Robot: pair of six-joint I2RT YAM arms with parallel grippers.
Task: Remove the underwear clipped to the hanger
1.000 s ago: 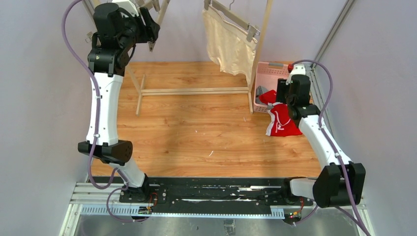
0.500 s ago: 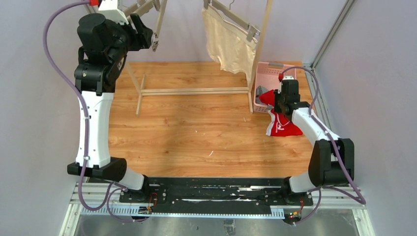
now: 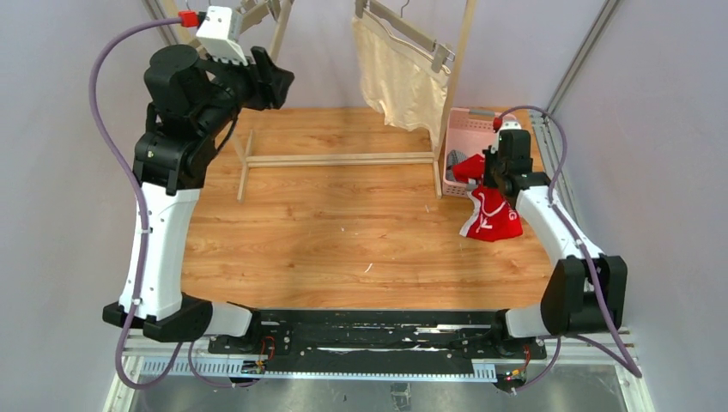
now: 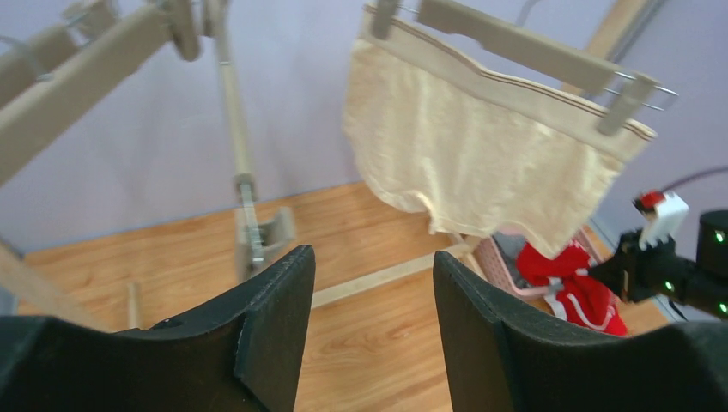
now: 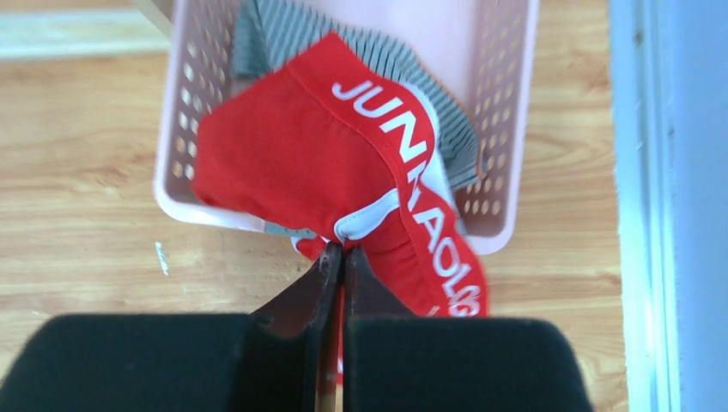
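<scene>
- Cream briefs (image 4: 481,163) clipped along hanger (image 4: 515,39), ahead and rightward of left gripper (image 4: 373,257), jaws apart, the nearer arm.
- Right gripper (image 5: 342,253) pinched together on red briefs (image 5: 292,163) at basket (image 5: 506,129) rim.

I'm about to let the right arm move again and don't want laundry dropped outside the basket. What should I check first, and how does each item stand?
1. Right end effector grips the red underwear: ok, shut on the fabric.
2. Red underwear fully inside the pink basket: not ok, it spills over the rim.
3. Grey striped underwear in the basket: ok.
4. Cream underwear off the hanger: not ok, clipped at both ends.
5. Left end effector free for the cream pair: ok, open and empty.
</scene>
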